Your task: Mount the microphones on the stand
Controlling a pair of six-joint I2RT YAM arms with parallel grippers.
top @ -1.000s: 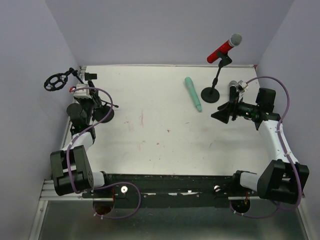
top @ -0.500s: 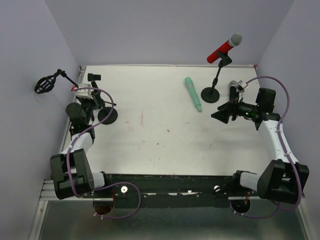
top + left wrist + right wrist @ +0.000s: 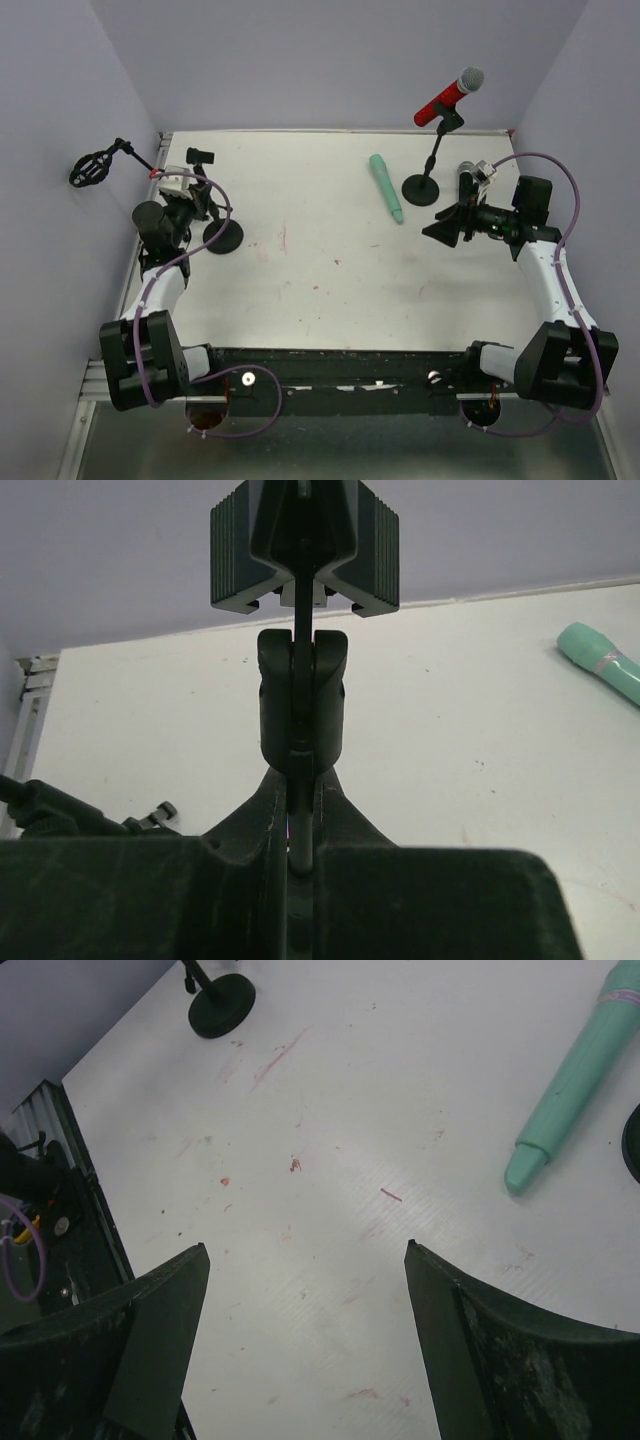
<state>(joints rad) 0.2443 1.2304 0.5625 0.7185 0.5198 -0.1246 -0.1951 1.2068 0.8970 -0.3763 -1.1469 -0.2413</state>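
So, at the far left a cradle stand point(image 3: 92, 168) hangs its empty ring mount out past the left edge of the bench point(image 3: 320, 290). Just beside it the left end effector point(image 3: 302, 830) is clamped tight on the thin stem of a clip stand point(image 3: 222, 236). That stand's round base is near the bench's left side, and its clip point(image 3: 303, 550) is empty above the fingers. I cannot tell whether the base bears fully on the bench. Right of centre the green mic point(image 3: 386, 187) lies flat and loose, narrow end toward the near edge. Beyond it the red mic point(image 3: 448, 97) is already seated, tilted, in the right stand point(image 3: 421, 188). The right end effector point(image 3: 440, 228) hovers high just right of that stand's base, fingers spread wide and holding nothing, pointed toward the green mic. A black mic point(image 3: 478, 172) seems to lie just behind it, partly hidden. I judge the step in hand to be placing the clip stand for a second mic, with one of three attached. The next move calls for the left arm to bring that stand further in over the bench, then let go. The right arm would then close across the green mic's body, lift it and press it into the clip without knocking the red mic's stand. The bench is white, flat and scuffed with faint reddish marks; pale lilac walls point(image 3: 330, 60) close it on three sides.
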